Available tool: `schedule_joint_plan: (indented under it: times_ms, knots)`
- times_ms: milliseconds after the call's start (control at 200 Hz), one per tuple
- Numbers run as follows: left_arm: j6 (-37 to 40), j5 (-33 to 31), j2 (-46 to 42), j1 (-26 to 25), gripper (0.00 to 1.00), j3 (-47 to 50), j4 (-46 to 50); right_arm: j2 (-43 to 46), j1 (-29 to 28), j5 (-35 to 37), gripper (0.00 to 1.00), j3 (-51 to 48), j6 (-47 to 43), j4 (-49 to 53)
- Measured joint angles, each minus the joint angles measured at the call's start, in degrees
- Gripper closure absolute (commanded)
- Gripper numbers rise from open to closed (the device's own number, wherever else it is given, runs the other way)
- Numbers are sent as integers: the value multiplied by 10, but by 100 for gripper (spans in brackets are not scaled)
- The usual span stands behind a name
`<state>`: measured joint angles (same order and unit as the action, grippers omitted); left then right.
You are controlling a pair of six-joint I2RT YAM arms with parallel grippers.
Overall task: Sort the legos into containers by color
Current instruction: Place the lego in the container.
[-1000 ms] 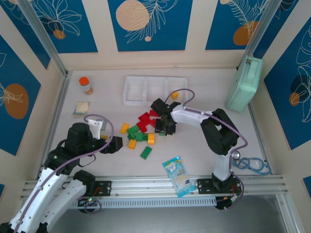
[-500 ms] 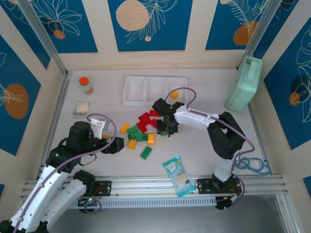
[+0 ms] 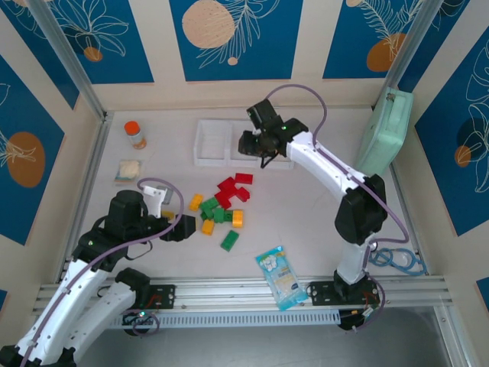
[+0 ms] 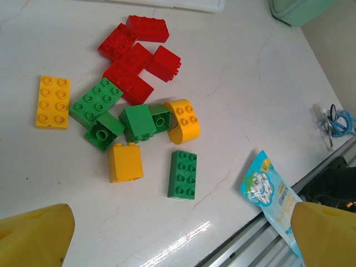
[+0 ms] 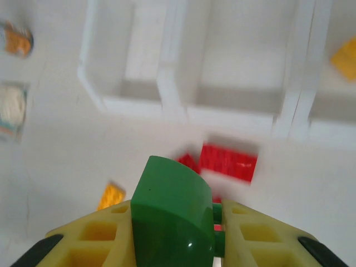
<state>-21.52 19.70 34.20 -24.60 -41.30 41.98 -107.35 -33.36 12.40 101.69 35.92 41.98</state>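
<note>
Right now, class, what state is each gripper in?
Left gripper: open, holding nothing.
Right gripper: closed on a green lego.

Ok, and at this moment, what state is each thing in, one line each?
right tool: shut on a green lego, up near the containers
left tool: open, low beside the loose legos
containers: left and middle bins empty, right bin holds a yellow lego
loose legos: scattered, unsorted
jar: upright, orange lid on
mint-green case: closed, standing on edge against the wall
</note>
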Motion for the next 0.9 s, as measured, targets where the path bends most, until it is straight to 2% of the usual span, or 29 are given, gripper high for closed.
schedule_joint_plan:
  times_ms: [235, 430, 605, 710, 840, 900]
  knots:
    - [0, 9, 0, 1, 1, 0, -9, -146, 49, -37, 77, 125, -11, -8]
    - [0, 16, 0, 5, 1, 4, -13, -241, 51, -54, 77, 226, -14, 2]
    - [0, 18, 0, 10, 0, 5, -13, -288, 53, -61, 75, 269, -9, 9]
    - [0, 17, -3, 12, 1, 6, -16, -304, 54, -62, 65, 272, -3, 10]
    - [0, 14, -7, 14, 1, 7, -17, -312, 56, -65, 38, 272, 5, 14]
    - [0, 9, -7, 15, 1, 7, -17, -312, 56, -67, 29, 272, 5, 13]
